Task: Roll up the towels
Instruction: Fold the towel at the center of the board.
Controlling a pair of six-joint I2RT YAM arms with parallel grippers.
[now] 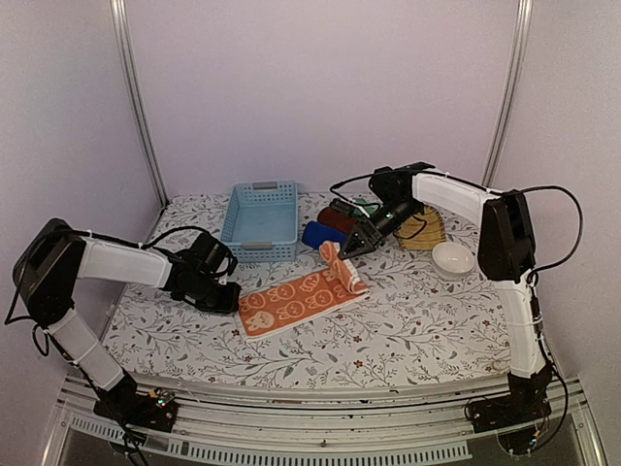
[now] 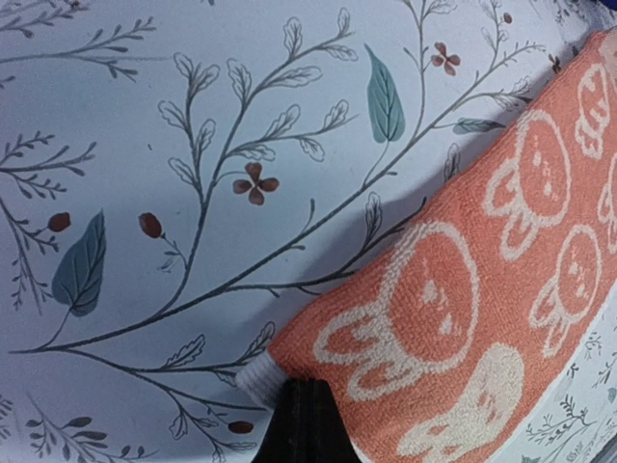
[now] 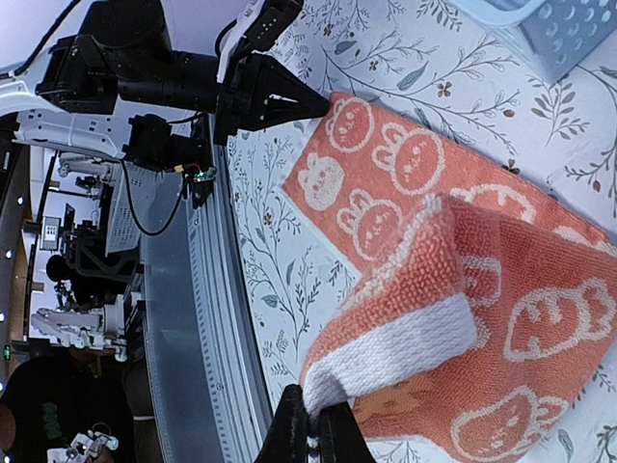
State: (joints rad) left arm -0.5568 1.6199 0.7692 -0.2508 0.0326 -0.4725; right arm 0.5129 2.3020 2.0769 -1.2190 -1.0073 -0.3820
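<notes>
Orange towel [image 1: 296,299]: spread on the flowered surface [image 1: 408,320] between the two arms, running from near-left to far-right. Its far end is raised and doubled back over the flat part.

Right claw [image 3: 313,429]: closed on the white hem of that raised end, holding it just above the rest of the cloth.

Left claw [image 1: 231,296]: closed, with its tip touching the opposite, far-left corner of the orange towel. I cannot tell whether any cloth is caught between the fingers.

Other towels: a rolled dark blue towel [image 1: 323,235] and a maroon towel [image 1: 337,219] lie just behind the raised end, beside the blue basket [image 1: 260,221].

Farther out: a white bowl [image 1: 453,258] and a wicker tray [image 1: 429,229] sit to the right, under the right arm.

Overhead view only: the full lie of the towel and everything around it.

Right wrist view only: the pinched hem up close, the rabbit and carrot pattern, and the left claw at the far corner.

Left wrist view only: the white corner edge under a dark fingertip.
</notes>
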